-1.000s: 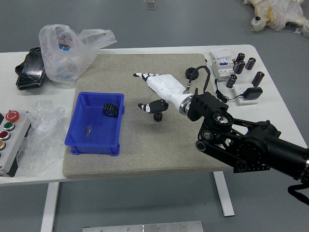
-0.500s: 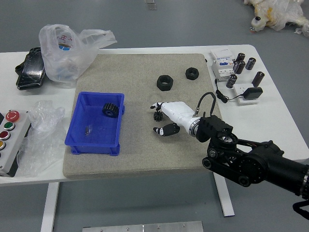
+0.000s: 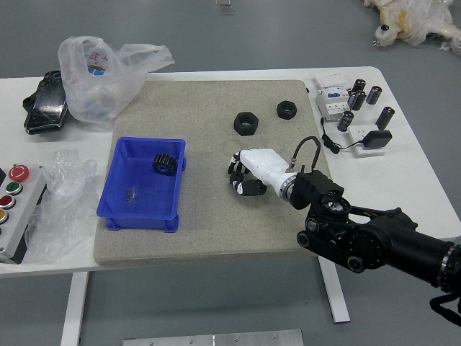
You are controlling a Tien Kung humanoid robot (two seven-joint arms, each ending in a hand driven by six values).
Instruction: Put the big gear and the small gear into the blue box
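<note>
Fingers (image 3: 250,187) of my white-and-black right hand (image 3: 267,166) pinch the small black toothed gear (image 3: 235,175) between their tips. Left of them, the large black ribbed gear (image 3: 165,164) sits inside the blue plastic box (image 3: 140,223). An off-centre pinch could drop mine mid-lift.

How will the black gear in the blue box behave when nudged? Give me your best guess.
The gear is probably stiff, as its toothed rim looks crisp and regular. Those ridges should make it less slippery to grasp. If it rolls, it likely won't go far: the walls of the blue box surround it.
</note>
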